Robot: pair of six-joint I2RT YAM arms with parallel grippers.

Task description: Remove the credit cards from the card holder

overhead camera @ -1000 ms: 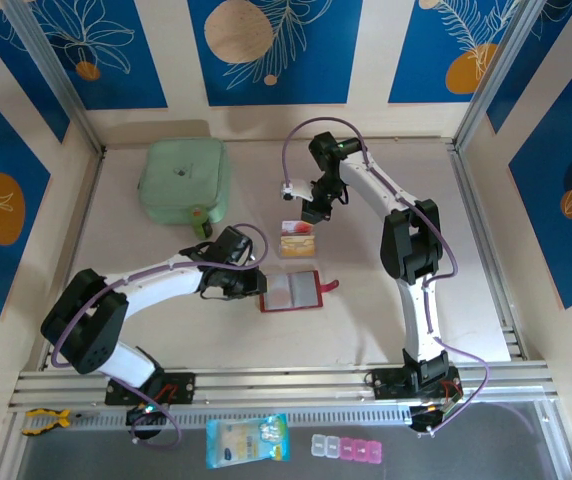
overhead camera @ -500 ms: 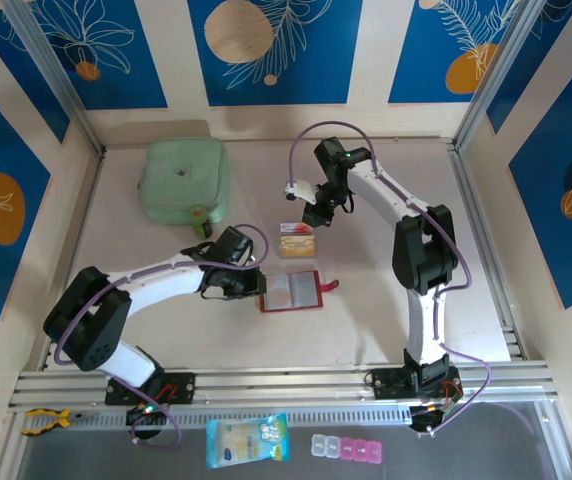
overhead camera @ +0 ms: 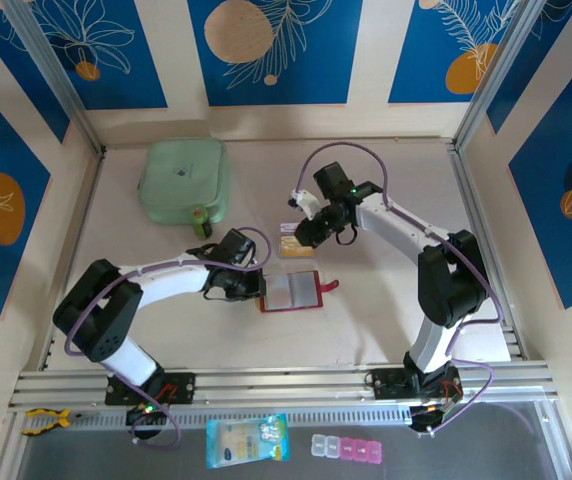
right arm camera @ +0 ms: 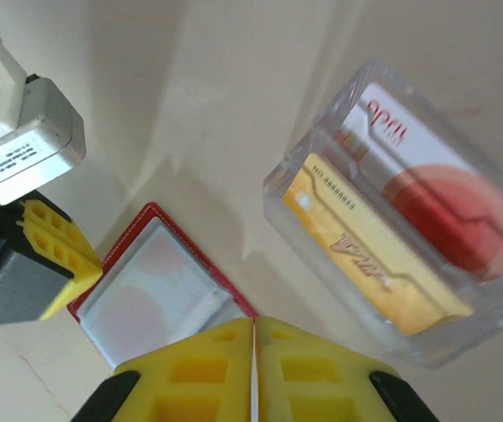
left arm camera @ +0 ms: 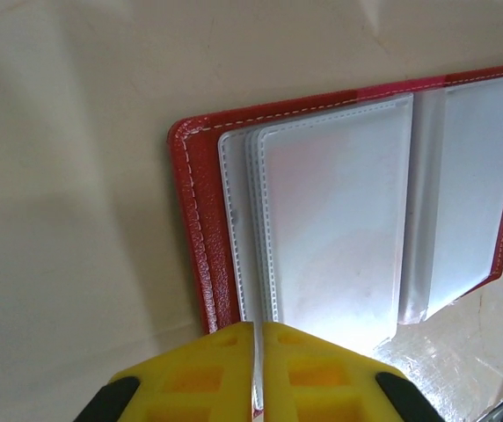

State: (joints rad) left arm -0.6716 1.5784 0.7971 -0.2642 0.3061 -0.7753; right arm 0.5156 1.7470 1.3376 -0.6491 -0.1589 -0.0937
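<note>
Right end effector [right arm camera: 253, 334] — nearer card holder [right arm camera: 150, 286]

The left pincer [overhead camera: 258, 286] seems to touch the left edge of the open card holder [overhead camera: 296, 292], credit cards [overhead camera: 294, 245] just beyond

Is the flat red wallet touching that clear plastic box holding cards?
Apart. The right wrist view shows bare table between the flat red wallet and the clear plastic box.
</note>
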